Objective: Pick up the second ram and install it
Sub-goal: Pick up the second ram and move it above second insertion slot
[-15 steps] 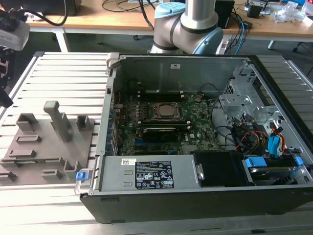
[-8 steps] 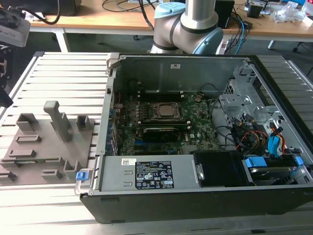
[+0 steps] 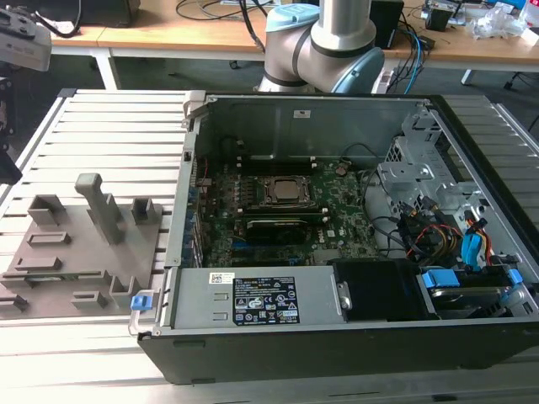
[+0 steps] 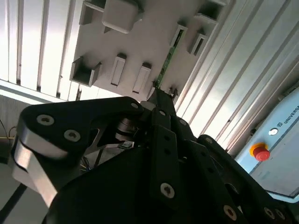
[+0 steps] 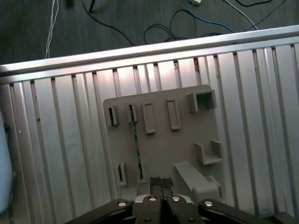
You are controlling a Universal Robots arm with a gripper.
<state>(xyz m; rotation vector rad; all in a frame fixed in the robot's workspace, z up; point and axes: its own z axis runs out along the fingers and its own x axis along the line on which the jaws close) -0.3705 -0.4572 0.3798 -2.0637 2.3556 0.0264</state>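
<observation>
In both wrist views we see the gripper, its two black fingers pressed together with nothing between them, over the grey holder plate. The second ram, a thin green stick, stands on edge in the plate's slots, well below the fingertips. Farther off, in the exterior view, the open computer case sits on the slatted table, with the arm's base at the far side.

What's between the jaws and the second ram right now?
Just open air. The gripper hangs high above one end of the second ram, which stands in its slots.
</observation>
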